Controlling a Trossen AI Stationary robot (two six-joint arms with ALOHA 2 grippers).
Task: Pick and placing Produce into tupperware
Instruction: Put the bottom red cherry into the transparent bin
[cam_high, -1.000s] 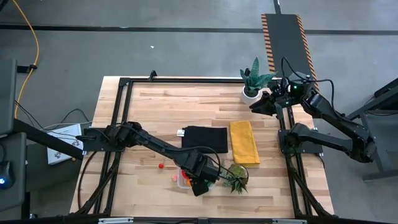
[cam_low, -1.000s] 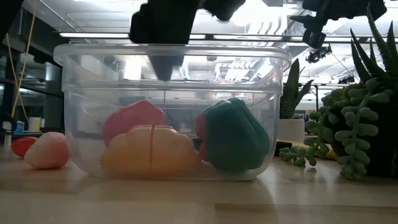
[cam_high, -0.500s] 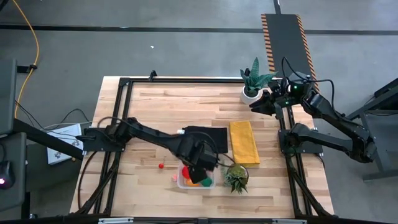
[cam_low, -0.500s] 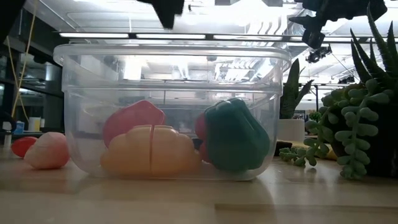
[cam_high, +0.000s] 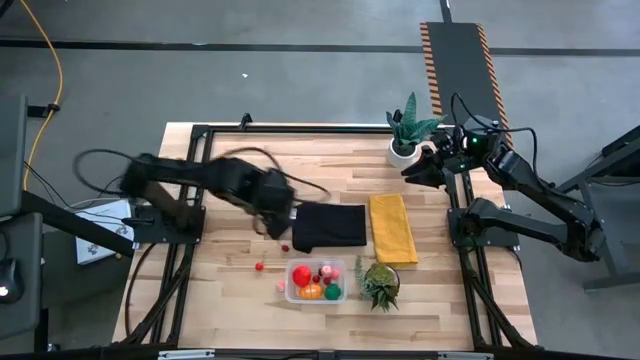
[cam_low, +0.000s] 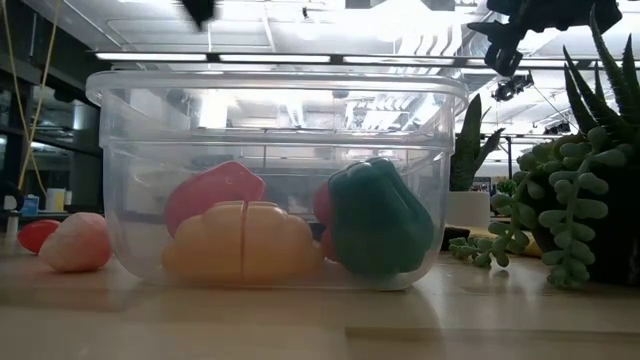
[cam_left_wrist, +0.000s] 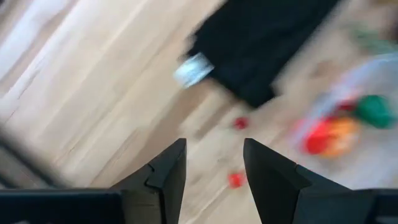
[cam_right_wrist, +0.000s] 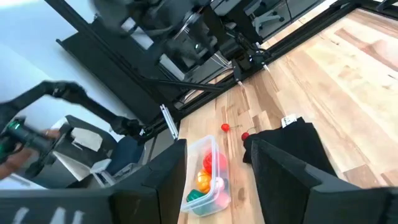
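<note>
The small clear plastic tub (cam_high: 316, 281) is parked at the table's near edge, already loaded with the red, orange and green toy produce (cam_low: 300, 232). The left gripper (cam_left_wrist: 213, 163) is held empty, jaws apart, above two stray red berries (cam_high: 259, 266). The right gripper (cam_right_wrist: 217, 163) is kept open beside the white plant pot (cam_high: 403, 152).

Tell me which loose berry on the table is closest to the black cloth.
The small red berry right off the black cloth's near-left corner; the other red berry and the pink one lie farther away, toward the tupperware.

Clear glossy plastic tupperware (cam_low: 275, 180), pale wood table (cam_high: 250, 165), seemingly matt black cloth (cam_high: 330, 226)
</note>
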